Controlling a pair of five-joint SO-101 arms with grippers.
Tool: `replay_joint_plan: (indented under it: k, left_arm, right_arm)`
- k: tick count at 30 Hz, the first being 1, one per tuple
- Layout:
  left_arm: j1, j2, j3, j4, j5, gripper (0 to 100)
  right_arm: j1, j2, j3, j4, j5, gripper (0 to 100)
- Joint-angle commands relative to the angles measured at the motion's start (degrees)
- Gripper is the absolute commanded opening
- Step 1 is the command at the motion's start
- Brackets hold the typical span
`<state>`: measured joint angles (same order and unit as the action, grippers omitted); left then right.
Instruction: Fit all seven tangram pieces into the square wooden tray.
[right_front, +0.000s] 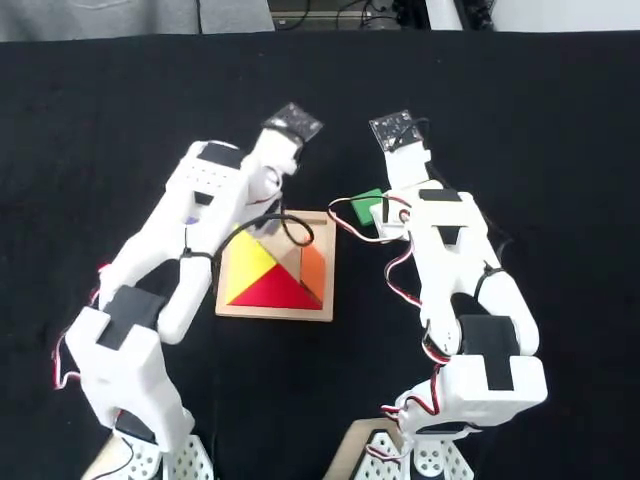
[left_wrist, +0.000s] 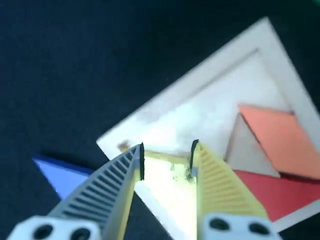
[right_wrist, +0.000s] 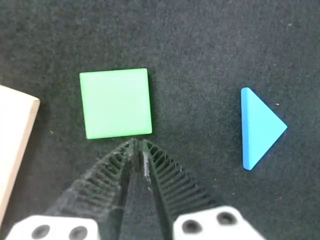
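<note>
1. Step in hand (judged): seating the large yellow triangular piece (right_front: 250, 262) in the square wooden tray (right_front: 270, 314). Three of the seven pieces are counted inside: the yellow one at the left, the large red triangular piece (right_front: 275, 290) at the near side, and the orange parallelogram piece (right_front: 313, 270) at the right.
2. The left gripper (left_wrist: 167, 150) is held over the tray's far left corner. Its jaws are apart with the yellow piece's corner between them. Contact cannot be told.
3. The right gripper (right_wrist: 137, 145) has its fingers pressed together on nothing, the tips just at the edge of the green square piece (right_wrist: 116, 102). This piece lies on the black tablecloth (right_front: 500, 100), just right of the tray's far right corner.
4. Next move (judged): the right jaws are to be opened and set astride the green square. Bare wood is left in the tray's far part.
5. Also noted:
   - A light blue triangular piece (right_wrist: 260, 127) lies near the green square, apart from it.
   - A dark blue triangular piece (left_wrist: 60, 175) lies just outside the tray by the left gripper.
6. In the way: a black cable (right_front: 295, 230) is draped over the tray's far edge, and both arms crowd that edge.
</note>
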<state>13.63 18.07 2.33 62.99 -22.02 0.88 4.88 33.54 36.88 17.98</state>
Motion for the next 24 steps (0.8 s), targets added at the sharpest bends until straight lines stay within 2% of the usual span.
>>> replay_joint_plan:
  k: [1, 4, 7, 18, 24]
  left_arm:
    - [4.44, -1.49, -3.47, -4.57, 5.71, 17]
    - [6.81, 2.11, -3.38, -8.70, 7.47, 17]
    - [7.87, 5.89, -4.09, -9.32, 7.47, 18]
    - [8.40, 8.26, -5.76, -1.41, 7.82, 18]
    - [8.84, 8.18, -6.11, -1.32, 7.91, 18]
  right_arm:
    - [-0.09, -0.40, -2.07, -1.05, -0.26, 1.1]
    - [-0.09, -0.40, -2.07, -1.05, -0.26, 1.1]
    - [-0.09, -0.40, -2.07, -1.05, -0.26, 1.1]
    - [-0.09, -0.40, -2.07, -1.05, -0.18, 1.1]
    - [-0.09, -0.40, -2.07, -1.05, -0.18, 1.1]
